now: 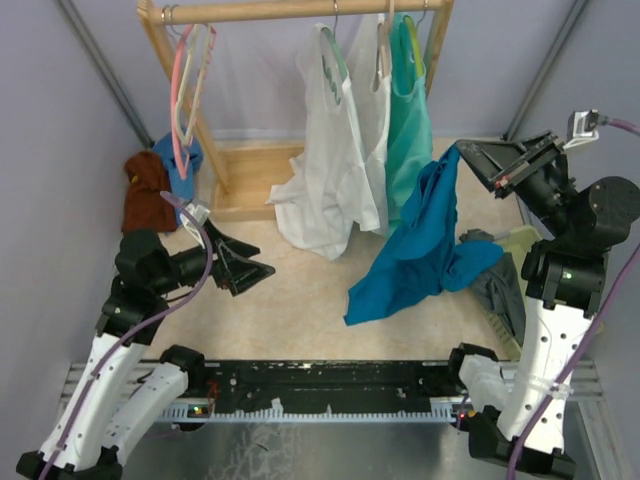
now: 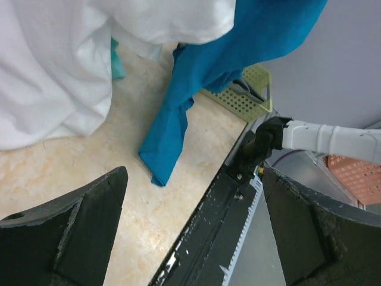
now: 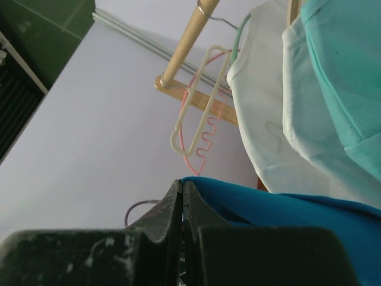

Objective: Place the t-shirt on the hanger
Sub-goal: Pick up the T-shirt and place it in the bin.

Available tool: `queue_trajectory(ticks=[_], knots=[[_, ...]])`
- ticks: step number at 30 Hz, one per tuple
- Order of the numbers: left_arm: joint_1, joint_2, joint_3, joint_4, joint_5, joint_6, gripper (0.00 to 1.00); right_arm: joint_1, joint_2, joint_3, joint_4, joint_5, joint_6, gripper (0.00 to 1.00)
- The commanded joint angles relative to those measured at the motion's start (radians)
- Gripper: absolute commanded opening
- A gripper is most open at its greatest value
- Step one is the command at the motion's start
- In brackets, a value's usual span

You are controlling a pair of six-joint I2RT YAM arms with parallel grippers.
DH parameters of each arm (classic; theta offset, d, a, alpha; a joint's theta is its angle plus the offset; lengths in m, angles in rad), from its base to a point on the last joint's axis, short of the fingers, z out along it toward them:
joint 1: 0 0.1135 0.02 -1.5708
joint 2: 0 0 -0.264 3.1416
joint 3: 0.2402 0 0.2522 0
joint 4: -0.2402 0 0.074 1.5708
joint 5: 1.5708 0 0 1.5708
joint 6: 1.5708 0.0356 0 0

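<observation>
- Pinching a top fold of the deep teal-blue short-sleeved t-shirt [image 3: 286,208] between right fingers [image 3: 159,221] pressed flat together, no gap at all on the right gripper [image 3: 182,186].
- Holding that fold up high at the right side, well above the pale marbled tabletop [image 1: 290,290].
- Draping down and to the left from the pinch, lower end reaching the tabletop or stopping just above it; too close to call contact.
- Spilling its right-hand part down next to a crumpled grey cloth [image 1: 500,290] and a yellow-green perforated basket [image 2: 247,98] at the right edge.
- Over on the left: spreading the left fingers [image 2: 77,232] as wide as they go, nothing between them.
- Hovering the left gripper [image 2: 195,176] well above the tabletop, aimed towards the hanging shirt but well apart from it.
- Now the target: hanging at the left end of the round wooden rail [image 1: 300,10], the thin pale cream clothes hanger [image 3: 190,95], right beside a pink wavy hanger [image 3: 208,140], far from the shirt and not yet dressed in it.
- Farther along the same rail, between the cream hanger and the lifted shirt: a white garment [image 1: 330,180] and a paler mint-green tank top [image 1: 408,130], side by side and touching.
- Back-left corner, by the rack's foot: a bunched brown cloth [image 1: 148,195] against a small lighter blue cloth [image 1: 182,160].
</observation>
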Motion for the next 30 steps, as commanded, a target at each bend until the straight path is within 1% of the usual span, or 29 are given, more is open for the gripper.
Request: queue_trajectory(ticks=[1, 3, 6, 10, 13, 18, 20, 22, 24, 26, 30], knots=[[0.005, 0.012, -0.069, 0.071, 0.066, -0.04, 1.0, 0.093, 0.01, 0.009, -0.146, 0.053, -0.169, 0.0], [0.004, 0.035, -0.103, 0.098, 0.081, -0.056, 1.0, 0.133, 0.015, -0.027, -0.142, 0.086, -0.184, 0.0], [-0.004, 0.064, -0.159, 0.151, 0.061, -0.073, 1.0, 0.171, 0.019, -0.068, -0.081, 0.099, -0.147, 0.0], [-0.05, 0.108, -0.225, 0.231, 0.013, -0.093, 0.99, 0.21, 0.046, -0.021, -0.042, 0.093, -0.113, 0.0], [-0.128, 0.155, -0.251, 0.292, -0.047, -0.098, 0.99, 0.227, 0.071, 0.034, 0.024, 0.07, -0.046, 0.0], [-0.314, 0.262, -0.253, 0.378, -0.175, -0.078, 1.0, 0.233, 0.134, 0.151, 0.119, 0.04, 0.053, 0.0], [-0.357, 0.305, -0.241, 0.386, -0.207, -0.057, 0.99, 0.237, 0.155, 0.189, 0.141, 0.037, 0.084, 0.0], [-0.376, 0.344, -0.226, 0.374, -0.262, -0.018, 0.99, 0.24, 0.17, 0.224, 0.163, 0.03, 0.111, 0.0], [-0.381, 0.351, -0.226, 0.388, -0.321, 0.011, 0.99, 0.242, 0.178, 0.247, 0.188, 0.017, 0.143, 0.0], [-0.383, 0.351, -0.249, 0.454, -0.349, 0.031, 1.0, 0.241, 0.178, 0.262, 0.208, 0.005, 0.167, 0.0], [-0.389, 0.405, -0.271, 0.602, -0.331, 0.048, 1.0, 0.241, 0.178, 0.286, 0.244, -0.014, 0.211, 0.0]])
